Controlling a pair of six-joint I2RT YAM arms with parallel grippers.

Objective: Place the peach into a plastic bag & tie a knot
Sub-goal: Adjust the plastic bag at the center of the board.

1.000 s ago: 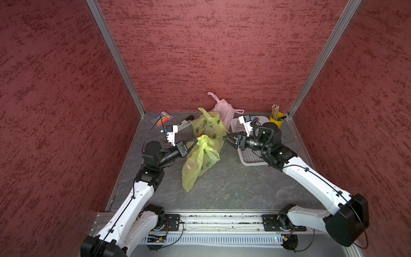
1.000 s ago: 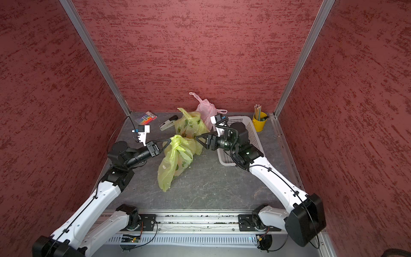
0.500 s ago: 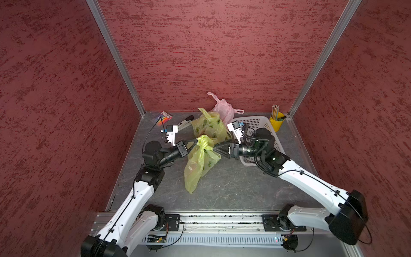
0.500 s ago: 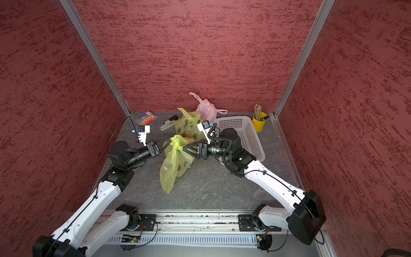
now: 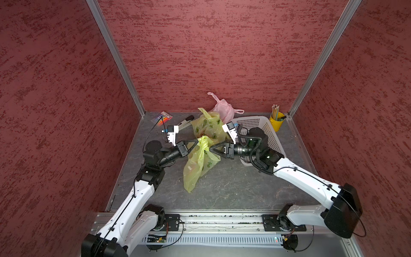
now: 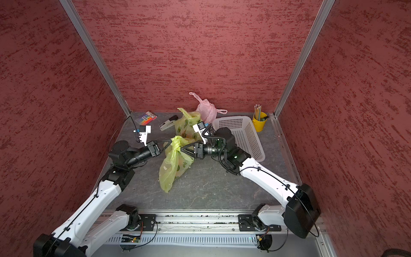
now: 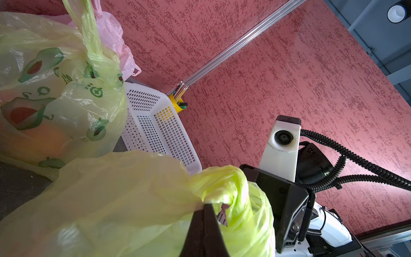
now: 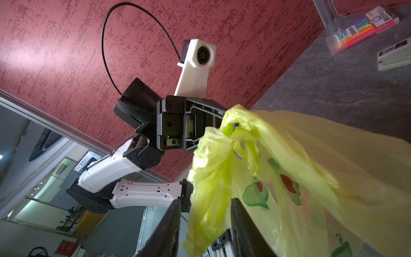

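The left tool (image 5: 197, 142) is clamped tight on the bunched top of the yellow-green bag (image 5: 198, 171), whose body sags below it onto the counter (image 5: 233, 191). Facing it, the right tool (image 5: 210, 149) stands partly open, a loose strip of the same bag between its jaws, not pinched. Whether the peach is inside cannot be told. Just beyond both tools a second printed bag (image 5: 208, 126) crowds the bunched top. A pink bag (image 5: 224, 109) sits further back, a white basket (image 5: 266, 126) behind the right tool and a stapler (image 5: 185, 121) beyond the left.

You get even overhead light, soft shadows; wrist views show glare on the red wall (image 8: 33, 55), near plastic bag (image 7: 100, 211) blurred.
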